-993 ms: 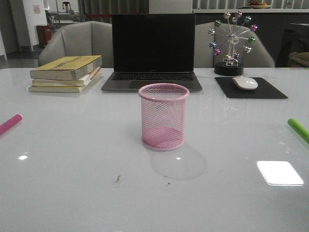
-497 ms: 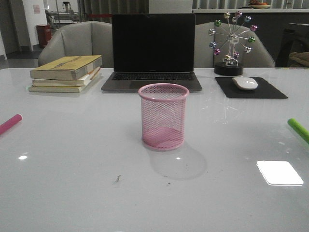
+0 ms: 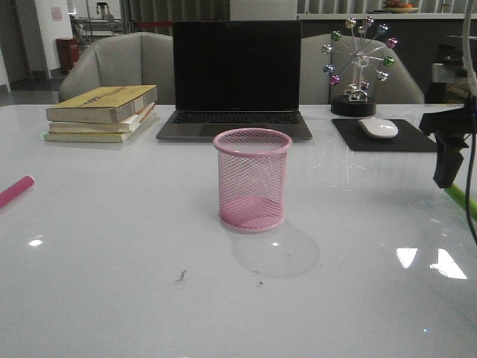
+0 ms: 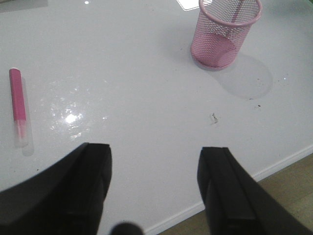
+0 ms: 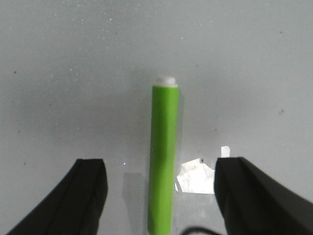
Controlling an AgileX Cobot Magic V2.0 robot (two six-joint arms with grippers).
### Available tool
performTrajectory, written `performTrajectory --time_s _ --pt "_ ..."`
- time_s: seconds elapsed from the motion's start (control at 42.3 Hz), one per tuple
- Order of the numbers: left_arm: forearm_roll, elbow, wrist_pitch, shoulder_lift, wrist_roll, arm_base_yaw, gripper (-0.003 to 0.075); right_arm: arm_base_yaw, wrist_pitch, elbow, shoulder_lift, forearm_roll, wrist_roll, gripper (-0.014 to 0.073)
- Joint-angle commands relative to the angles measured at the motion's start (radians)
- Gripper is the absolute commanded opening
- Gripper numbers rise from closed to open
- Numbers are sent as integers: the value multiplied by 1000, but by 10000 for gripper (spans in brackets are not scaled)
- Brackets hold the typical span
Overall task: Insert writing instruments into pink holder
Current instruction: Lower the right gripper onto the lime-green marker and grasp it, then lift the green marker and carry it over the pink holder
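Front view: we see the pink holder [image 3: 253, 180] upright and empty at the middle of the white table [image 3: 112, 261], in front of an open, dark-screened laptop [image 3: 236, 78]. A stack of books [image 3: 102, 112] lies to the laptop's left; a mouse [image 3: 378, 127] on a dark pad [image 3: 387, 137] and a small Ferris-wheel ornament [image 3: 358, 66] stand to its right. The pink marker [image 3: 15, 191] lies flat at the table's left edge, well apart from the holder. At the right edge our right gripper [image 3: 447, 168] hangs just above the green marker [image 3: 463, 200], of which only a short length shows below it. In the right wrist view, the green marker [image 5: 163, 155] lies flat on the table between the two spread fingers [image 5: 88, 196]; neither finger touches it, and its white tip [image 5: 165, 80] points away from the gripper [image 5: 161, 196]. In the left wrist view, our left gripper [image 4: 154, 188] is likewise spread wide and grasps nothing, poised over bare table near its front edge; the pink marker [image 4: 18, 100] lies off to one side, and the holder [image 4: 225, 32] stands farther away, casting a round shadow.
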Motion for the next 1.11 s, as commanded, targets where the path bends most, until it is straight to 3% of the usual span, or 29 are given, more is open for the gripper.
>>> performTrajectory --time_s 0.0,0.237,0.449,0.804,0.946,1.088 --pt "-21 -33 -70 3 -1 -8 435 -6 4 -84 3 -1 -1 495" --pt "-21 -33 -70 3 -1 -8 435 -5 27 -171 83 -8 -1 361" --pt "-22 -33 -70 3 -1 -8 435 -5 48 -192 86 -25 -1 181" --pt "-22 -33 -70 3 -1 -8 435 13 49 -205 -4 -33 -11 143" --pt "-22 -33 -70 3 -1 -8 435 66 -62 -153 -132 -20 -11 143" --pt "-22 -33 -70 3 -1 -8 435 158 -352 9 -319 24 -12 143"
